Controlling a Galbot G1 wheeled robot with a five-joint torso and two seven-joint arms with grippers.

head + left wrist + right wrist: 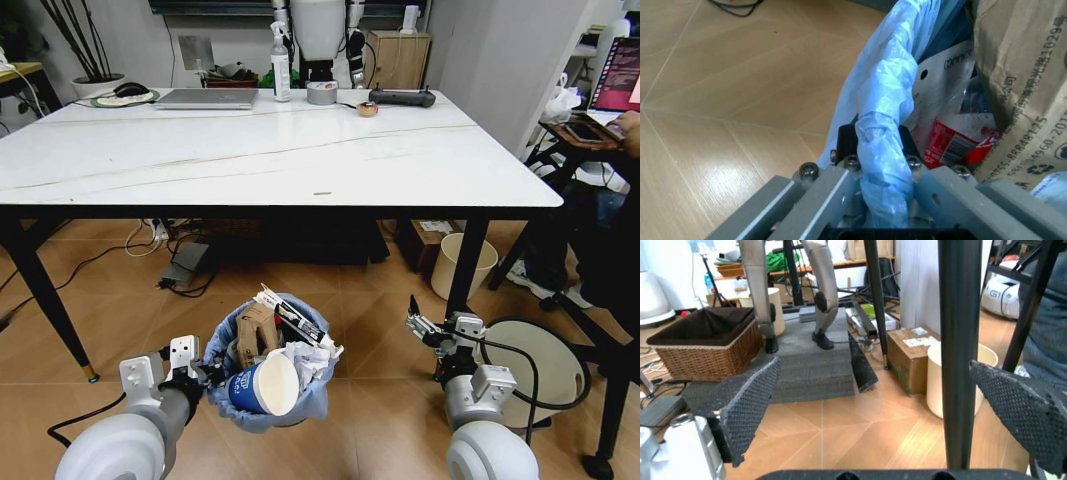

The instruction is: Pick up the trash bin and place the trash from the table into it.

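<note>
Trash bin [268, 375] w/ trash [272, 383] inside is held at rim, 9 o'clock side, by clenched left gripper [879, 150]. Right gripper [432, 330] idle, spread wide. Table [250, 150] looks cleared of trash; bin likely needs setting down upright.

Robotics lab or office, marble-look desk [250, 150] carrying a laptop [205, 98] and tape roll [321, 93], humanoid robot legs [820, 295] behind, floor cables [100, 258], wicker basket [707, 342], cardboard box [910, 357]

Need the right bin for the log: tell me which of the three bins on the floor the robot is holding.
The trash bin lined with the light-blue bag, full of litter; the left gripper clamps its rim. The cream bin and white round bin stand untouched.
</note>
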